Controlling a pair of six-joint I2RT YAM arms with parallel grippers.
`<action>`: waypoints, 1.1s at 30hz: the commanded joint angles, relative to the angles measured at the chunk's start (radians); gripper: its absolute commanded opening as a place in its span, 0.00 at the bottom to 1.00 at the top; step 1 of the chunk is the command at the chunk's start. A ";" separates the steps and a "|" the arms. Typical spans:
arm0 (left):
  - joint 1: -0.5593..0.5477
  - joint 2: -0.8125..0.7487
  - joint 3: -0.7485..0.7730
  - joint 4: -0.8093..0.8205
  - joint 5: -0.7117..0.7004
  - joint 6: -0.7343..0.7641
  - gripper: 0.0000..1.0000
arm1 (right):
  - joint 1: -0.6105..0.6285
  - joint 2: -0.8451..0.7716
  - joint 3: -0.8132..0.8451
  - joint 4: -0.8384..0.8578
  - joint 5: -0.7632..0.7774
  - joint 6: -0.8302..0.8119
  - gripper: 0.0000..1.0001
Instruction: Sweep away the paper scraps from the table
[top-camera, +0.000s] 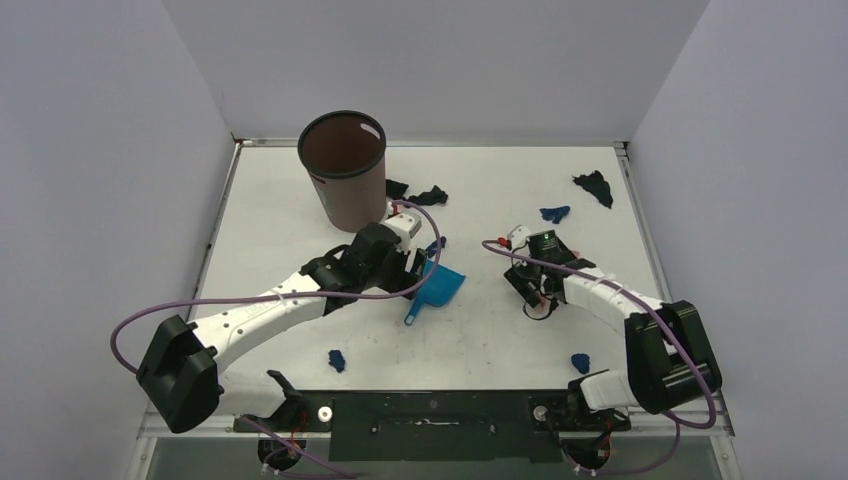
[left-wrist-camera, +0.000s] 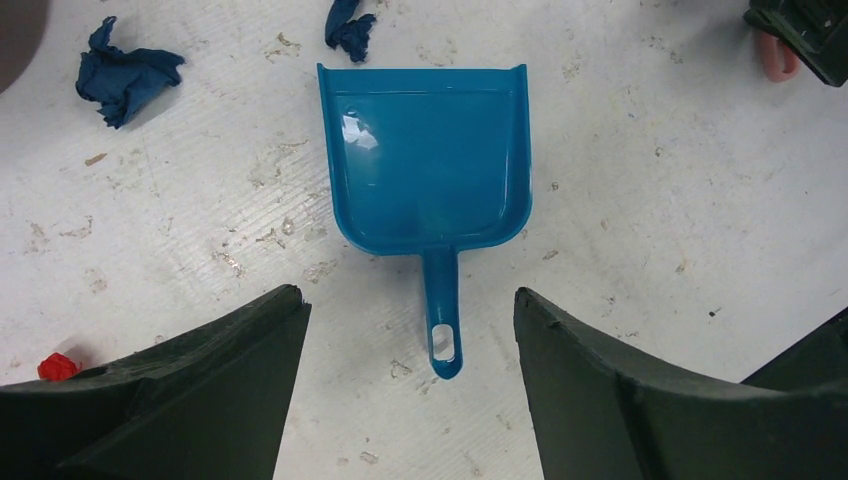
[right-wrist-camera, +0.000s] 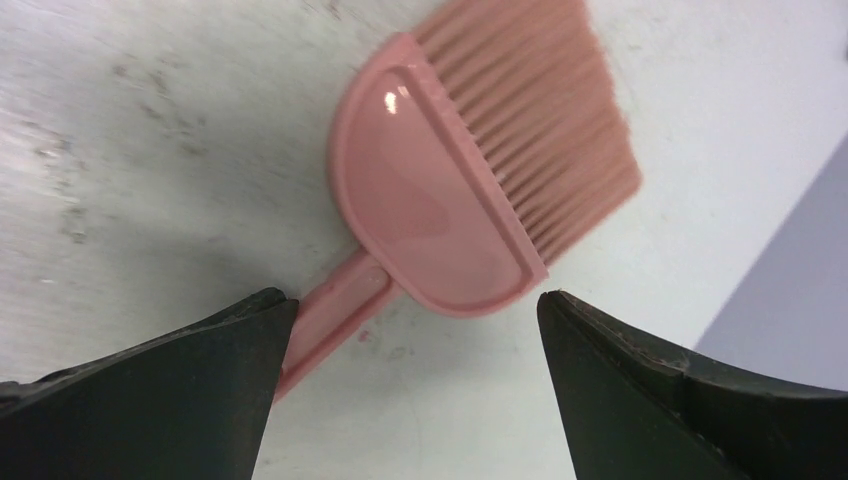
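Beside the brown bin (top-camera: 343, 170), just to its right and nearer the bases, the left arm stretches forward with its wrist bent down. The left gripper (left-wrist-camera: 410, 310) hangs with jaws wide apart above the handle of the blue dustpan (left-wrist-camera: 425, 160), gripping nothing. Farther right of the bin, the right arm folds back on itself, and the right gripper (right-wrist-camera: 415, 305) points down over the pink brush (right-wrist-camera: 440, 220), jaws spread wide and holding nothing. The paper scraps (top-camera: 420, 193) are small crumpled dark blue and black wads scattered on the table (top-camera: 480, 330): some just right of the bin, others far right of it, two near the bases. The left wrist view shows one scrap just beyond the dustpan's open lip. Only the right wrist view shows the brush's bristles.
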 joint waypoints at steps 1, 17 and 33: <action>0.019 -0.024 0.043 0.042 0.015 -0.005 0.74 | -0.068 -0.013 -0.080 0.008 0.144 -0.081 0.98; 0.063 -0.028 0.035 0.066 0.078 -0.030 0.74 | -0.495 0.088 0.081 -0.219 -0.431 -0.341 0.77; 0.066 -0.024 0.034 0.068 0.089 -0.013 0.74 | -0.643 0.466 0.641 -0.622 -0.669 -0.851 0.85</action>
